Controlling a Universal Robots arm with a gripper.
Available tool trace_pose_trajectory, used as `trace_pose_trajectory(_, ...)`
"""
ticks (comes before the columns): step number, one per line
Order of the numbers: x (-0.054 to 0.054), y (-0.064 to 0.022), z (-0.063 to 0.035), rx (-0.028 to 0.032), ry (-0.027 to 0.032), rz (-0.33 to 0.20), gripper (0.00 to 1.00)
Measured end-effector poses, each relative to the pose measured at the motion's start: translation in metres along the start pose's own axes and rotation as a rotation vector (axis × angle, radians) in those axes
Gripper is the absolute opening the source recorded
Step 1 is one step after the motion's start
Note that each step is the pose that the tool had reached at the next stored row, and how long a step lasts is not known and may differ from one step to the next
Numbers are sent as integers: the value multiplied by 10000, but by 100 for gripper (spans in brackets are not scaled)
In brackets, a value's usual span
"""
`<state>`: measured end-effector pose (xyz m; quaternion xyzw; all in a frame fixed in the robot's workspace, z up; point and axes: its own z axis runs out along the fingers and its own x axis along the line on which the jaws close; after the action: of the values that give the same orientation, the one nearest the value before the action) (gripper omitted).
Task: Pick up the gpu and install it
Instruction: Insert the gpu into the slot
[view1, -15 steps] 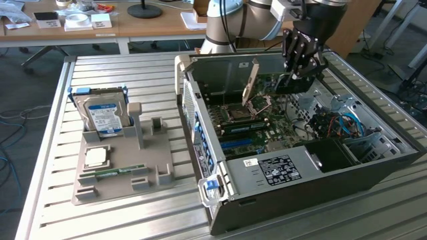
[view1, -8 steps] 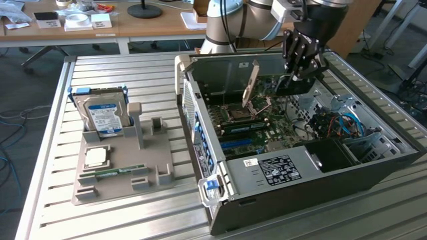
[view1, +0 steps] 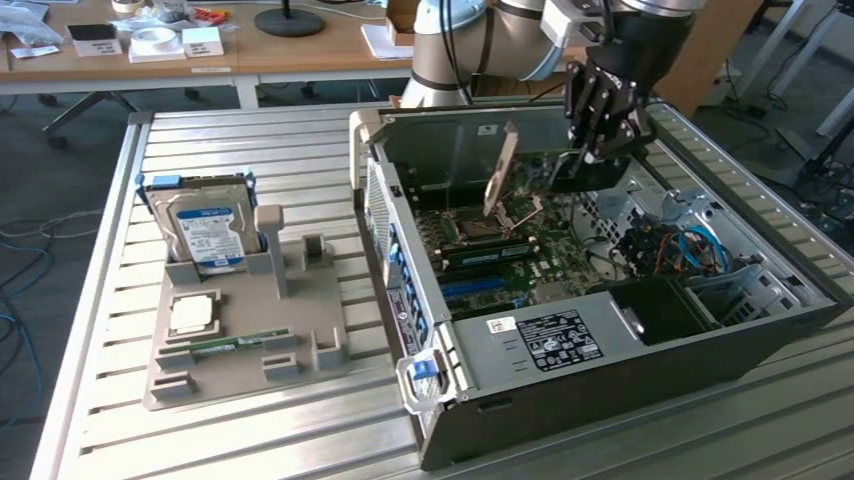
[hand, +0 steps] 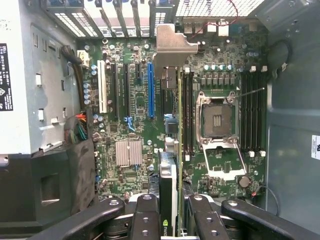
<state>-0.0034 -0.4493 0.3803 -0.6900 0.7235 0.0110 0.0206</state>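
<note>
My gripper (view1: 597, 150) hangs inside the open computer case (view1: 441, 400), shut on the gpu (view1: 587, 177). The card is held on edge above the motherboard (view1: 501, 255), and its long silver bracket (view1: 503, 172) points toward the case's rear wall. In the wrist view the gpu (hand: 168, 190) runs edge-on away from my gripper (hand: 170, 222), with the black cooler on one side of the thin green board. Its bracket (hand: 172, 45) ends near the rear slot openings. The blue expansion slot (hand: 150, 90) lies just beside the card's line. The card's lower edge is clear of the board.
The CPU socket (hand: 219, 120) stands open beside the card, with memory slots on both sides. A grey power supply (view1: 561, 338) fills the case's near end. On the exterior view's left, a grey holder tray (view1: 314, 355) carries a hard drive (view1: 207, 235), a CPU (view1: 194, 315) and a RAM stick (view1: 240, 343).
</note>
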Motion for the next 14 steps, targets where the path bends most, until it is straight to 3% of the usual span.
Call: trace_pose_trajectory(14, 6, 46, 98, 2, 2, 0, 27)
